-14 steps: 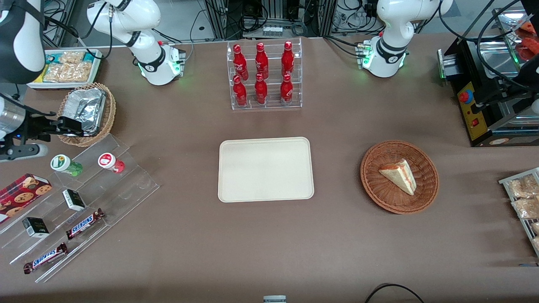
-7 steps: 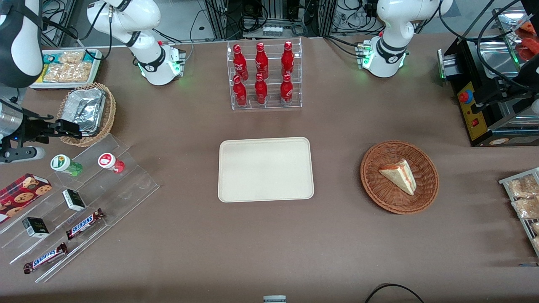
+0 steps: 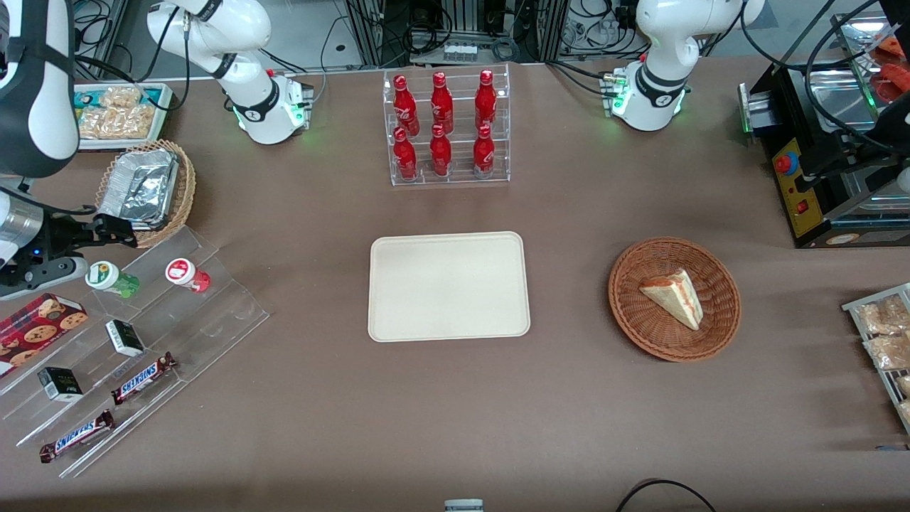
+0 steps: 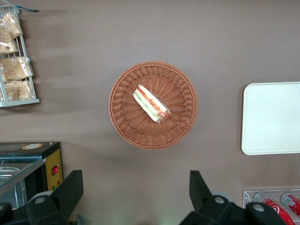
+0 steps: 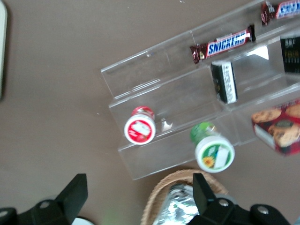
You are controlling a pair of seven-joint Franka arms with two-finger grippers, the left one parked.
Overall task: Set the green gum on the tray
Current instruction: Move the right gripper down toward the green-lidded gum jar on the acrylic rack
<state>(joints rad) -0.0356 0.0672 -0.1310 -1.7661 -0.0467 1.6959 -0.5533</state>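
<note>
The green gum (image 3: 111, 278) is a small green bottle with a white lid. It lies on the upper step of the clear stepped rack (image 3: 213, 313), beside a red bottle (image 3: 187, 274). In the right wrist view the green gum (image 5: 213, 151) shows its lid with a green-and-yellow mark. My gripper (image 3: 119, 232) hovers open high above it, a little farther from the front camera, at the rim of a foil-filled wicker basket (image 3: 146, 190). Nothing sits between the fingers of my gripper (image 5: 139, 182). The beige tray (image 3: 448, 286) lies flat at the table's middle with nothing on it.
The rack also holds Snickers bars (image 3: 142, 377), small dark boxes (image 3: 125, 338) and a cookie box (image 3: 37, 323). A clear rack of red bottles (image 3: 446, 128) stands farther from the camera than the tray. A wicker basket with a sandwich (image 3: 674, 299) sits toward the parked arm's end.
My gripper has come nearer to the front camera, from over the foil-filled basket to its rim, still high above the green gum. Nothing on the table has moved.
</note>
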